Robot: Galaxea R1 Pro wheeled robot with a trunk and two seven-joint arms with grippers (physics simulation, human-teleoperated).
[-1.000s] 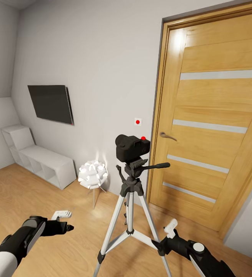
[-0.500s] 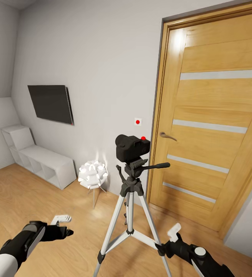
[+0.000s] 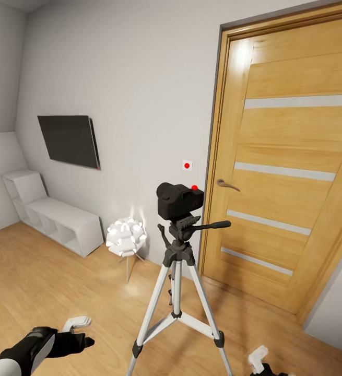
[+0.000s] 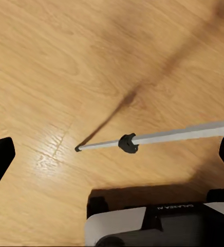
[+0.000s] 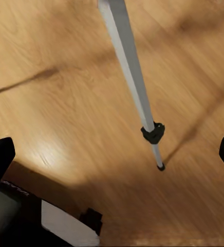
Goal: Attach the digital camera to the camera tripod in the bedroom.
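Trouble could come from a bump: my arms hang low by the slim silver legs of the tall camera tripod (image 3: 177,292), and a knock could tip it. The small boxy black digital camera (image 3: 179,201) sits on the tripod's black head, near the wooden door (image 3: 291,172). Its lens bump points left and its long side lies level. My left end effector (image 3: 77,324) is spread wide, holding nothing. So is my right end effector (image 3: 258,360).

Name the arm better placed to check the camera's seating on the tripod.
Left, tentatively: the left pincer is open and higher in the head view; the right pincer sits lower. The digital camera already rests on the camera tripod.
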